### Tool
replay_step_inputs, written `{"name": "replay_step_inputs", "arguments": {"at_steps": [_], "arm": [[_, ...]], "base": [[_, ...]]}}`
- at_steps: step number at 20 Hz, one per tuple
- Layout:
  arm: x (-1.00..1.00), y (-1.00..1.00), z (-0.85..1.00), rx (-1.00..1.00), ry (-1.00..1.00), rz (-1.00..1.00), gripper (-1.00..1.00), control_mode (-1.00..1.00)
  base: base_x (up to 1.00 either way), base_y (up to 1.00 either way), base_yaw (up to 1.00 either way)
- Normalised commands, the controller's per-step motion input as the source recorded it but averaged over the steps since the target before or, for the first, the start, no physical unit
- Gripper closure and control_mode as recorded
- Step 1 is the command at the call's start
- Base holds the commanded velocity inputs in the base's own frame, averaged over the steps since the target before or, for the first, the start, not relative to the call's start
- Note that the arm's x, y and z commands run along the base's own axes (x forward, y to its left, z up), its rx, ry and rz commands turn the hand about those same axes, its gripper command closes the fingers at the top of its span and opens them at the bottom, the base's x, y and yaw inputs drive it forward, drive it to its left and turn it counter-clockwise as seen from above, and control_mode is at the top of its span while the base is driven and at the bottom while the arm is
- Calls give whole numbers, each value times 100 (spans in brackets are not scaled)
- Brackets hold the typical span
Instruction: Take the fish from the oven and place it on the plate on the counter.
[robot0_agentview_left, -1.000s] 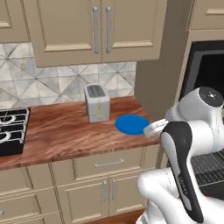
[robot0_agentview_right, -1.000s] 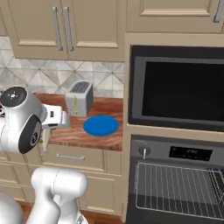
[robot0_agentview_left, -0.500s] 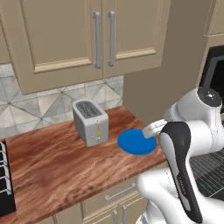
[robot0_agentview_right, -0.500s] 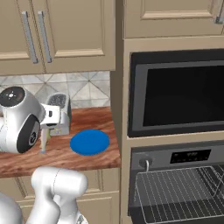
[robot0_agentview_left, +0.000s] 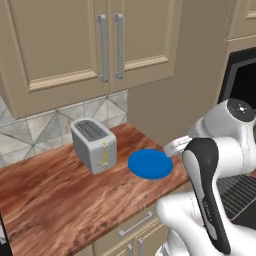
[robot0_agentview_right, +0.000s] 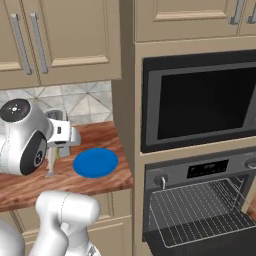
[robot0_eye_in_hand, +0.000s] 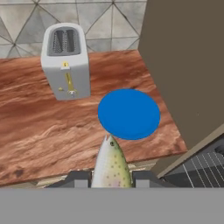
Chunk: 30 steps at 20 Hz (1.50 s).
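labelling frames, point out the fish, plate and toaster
fish (robot0_eye_in_hand: 111, 168), hand view, middle of its body
plate (robot0_eye_in_hand: 128, 113), hand view, centre of its blue face
toaster (robot0_agentview_left: 94, 145), left base view, its front side

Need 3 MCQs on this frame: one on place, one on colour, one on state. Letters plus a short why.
1. Where is the plate in the hand view?
A. On the counter, beside the toaster
B. On the oven rack
C. On top of the toaster

2. What colour is the plate?
A. White
B. Blue
C. Red

3. What is the state of the fish?
A. Lying on the plate
B. Lying on the oven rack
C. Held in the pincer, short of the plate

Key:
1 A: the plate lies flat on the wood-grain top, apart from the toaster.
2 B: it is bright blue in all three views.
3 C: the fish rises between the two fingers at the bottom of the hand view, and the plate is bare.
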Motion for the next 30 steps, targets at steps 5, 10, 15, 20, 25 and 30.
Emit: {"name": "replay_step_inputs", "arguments": {"at_steps": [5, 10, 15, 20, 25, 30], "arm": [[0, 0, 0, 0, 0, 0, 100, 100], [0, 0, 0, 0, 0, 0, 100, 100], [16, 10, 0, 0, 2, -1, 100, -100], [88, 20, 0, 0, 5, -11, 100, -100], [87, 4, -17, -1, 15, -14, 100, -100], [25, 0, -57, 0, 21, -1, 100, -100]], "base": [[76, 17, -6], [85, 27, -9], [26, 16, -3], [0, 0, 0], [0, 0, 0], [0, 0, 0]]}}
